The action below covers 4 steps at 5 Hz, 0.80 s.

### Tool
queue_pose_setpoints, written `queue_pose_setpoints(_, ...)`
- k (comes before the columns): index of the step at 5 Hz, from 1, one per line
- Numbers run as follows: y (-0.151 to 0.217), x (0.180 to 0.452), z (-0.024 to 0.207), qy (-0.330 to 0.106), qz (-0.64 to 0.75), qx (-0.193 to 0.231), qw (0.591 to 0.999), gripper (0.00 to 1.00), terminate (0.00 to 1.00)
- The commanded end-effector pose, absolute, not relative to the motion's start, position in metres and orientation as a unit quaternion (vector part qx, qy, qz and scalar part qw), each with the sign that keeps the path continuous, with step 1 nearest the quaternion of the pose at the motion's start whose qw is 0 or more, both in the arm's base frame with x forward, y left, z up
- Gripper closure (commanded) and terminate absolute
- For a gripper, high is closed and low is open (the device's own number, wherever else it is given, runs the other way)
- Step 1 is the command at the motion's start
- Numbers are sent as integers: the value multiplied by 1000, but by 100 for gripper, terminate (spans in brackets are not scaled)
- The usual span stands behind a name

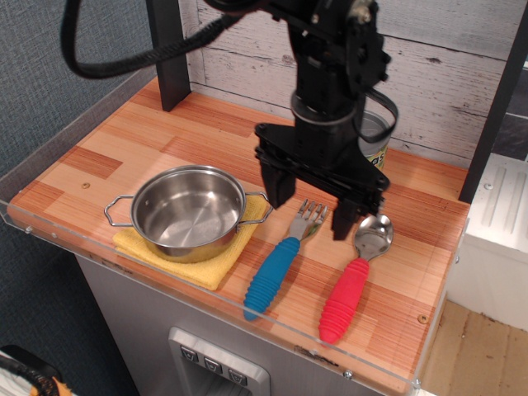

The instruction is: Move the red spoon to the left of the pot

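The gripper hangs from a black arm that enters from the top centre of the frame. Its two dark fingers point downward and stand apart, with nothing between them. The left-of-frame finger ends above the gap between the pot and the fork; the other finger ends just beside the bowl of the red spoon, close over the wooden counter. Neither fingertip touches the surface.

The red spoon lies at the lower right of the frame, on the counter. Its shiny metal bowl points toward the back wall and its thick ribbed red handle points toward the front edge. It lies to the right of the pot, with the fork between them.

The pot sits at centre left of the frame, upright and empty, with one wire loop handle on each side. It rests on a yellow cloth, which shows beneath it along the front and right sides.

The blue-handled fork lies just beside the red spoon, roughly parallel to it, tines toward the back.

A tin can stands at the upper right, largely hidden behind the arm.
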State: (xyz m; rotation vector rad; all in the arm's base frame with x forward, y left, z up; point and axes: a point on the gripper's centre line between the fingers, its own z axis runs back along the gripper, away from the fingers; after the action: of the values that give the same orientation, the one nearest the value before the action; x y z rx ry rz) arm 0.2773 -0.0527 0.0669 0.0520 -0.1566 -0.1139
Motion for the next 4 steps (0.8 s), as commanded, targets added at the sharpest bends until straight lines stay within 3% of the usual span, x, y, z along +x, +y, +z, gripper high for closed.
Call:
queue_pose_setpoints(1,-76,276,59,-82,-77,10,994,0,0)
queue_pose_setpoints(4,-101,278,29,-29,-95,-3,995,0,0)
